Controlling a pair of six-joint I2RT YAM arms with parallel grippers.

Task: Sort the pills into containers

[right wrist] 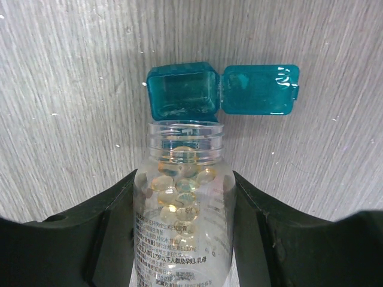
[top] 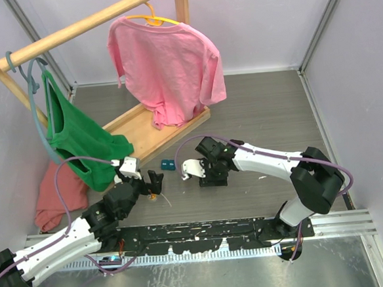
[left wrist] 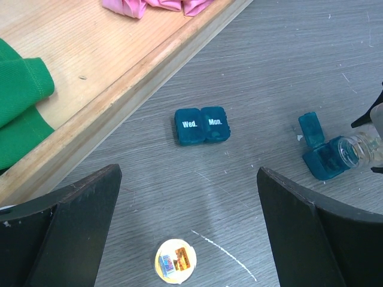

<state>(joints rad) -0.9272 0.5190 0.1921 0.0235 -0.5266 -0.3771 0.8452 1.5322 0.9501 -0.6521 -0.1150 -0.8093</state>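
- The open container [right wrist: 181, 91], a teal box, sits on the grey table [right wrist: 66, 89] with its lid [right wrist: 258, 89] flipped out to one side.
- It lies just beyond the tips of the right gripper [right wrist: 184, 179]. The mouth of a clear bottle [right wrist: 182, 227] is right at its near rim; whether they touch I cannot tell.
- The right gripper's jaws are partly closed and clamp the bottle by its sides. The bottle holds yellowish pills [right wrist: 179, 179] crowded toward the neck.
- The closed container [left wrist: 202, 125], marked "Wed." and "Mon.", lies apart from the open one. It is ahead of the left gripper [left wrist: 188, 197], roughly on its midline and clear of both fingers.
- The left gripper is spread wide and holds nothing.
- A round cap [left wrist: 175, 261] lies on the table between the left gripper's fingers, nearer than the closed container.
- Beyond the closed container runs a wooden rack base [left wrist: 90, 66], with a green garment [left wrist: 21, 101] and a pink garment [left wrist: 155, 6] resting on it.
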